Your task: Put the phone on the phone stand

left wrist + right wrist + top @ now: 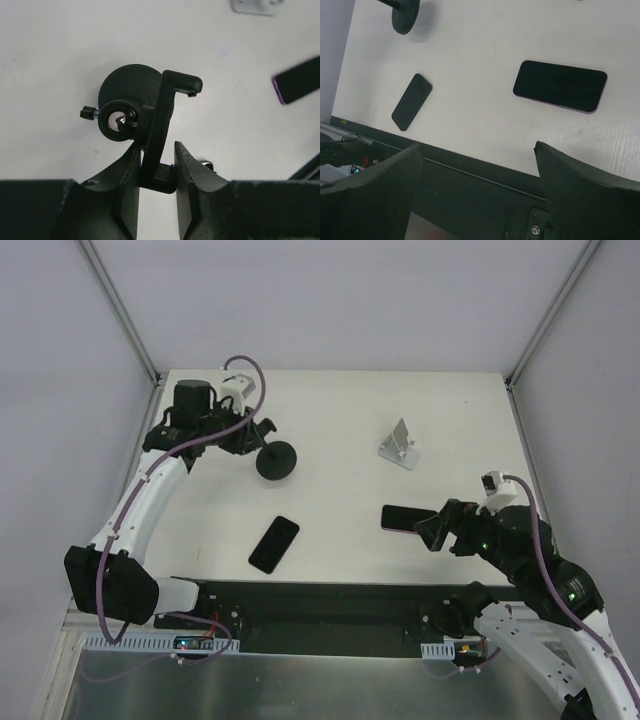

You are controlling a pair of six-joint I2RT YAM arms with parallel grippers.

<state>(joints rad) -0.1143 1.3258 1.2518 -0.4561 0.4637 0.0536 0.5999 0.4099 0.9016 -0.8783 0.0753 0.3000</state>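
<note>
Robot lab test cell. White table (340,420) boxed in by blank grey panels (330,300) on aluminium posts (121,308), upper left and upper right. Two robot arms (150,495) bolted along the bottom edge. Purple cables (245,359) run along them. Bare circuit boards (190,642) on a metal plate (330,685) at the bottom of the frame.

- what's on the white table (340,410)?
- a black phone (274,544) near the front, and a phone with a purple edge (405,519) to its right.
- and farther back?
- a round black stand (276,461) on the left, a small grey stand (400,445) on the right.
</note>
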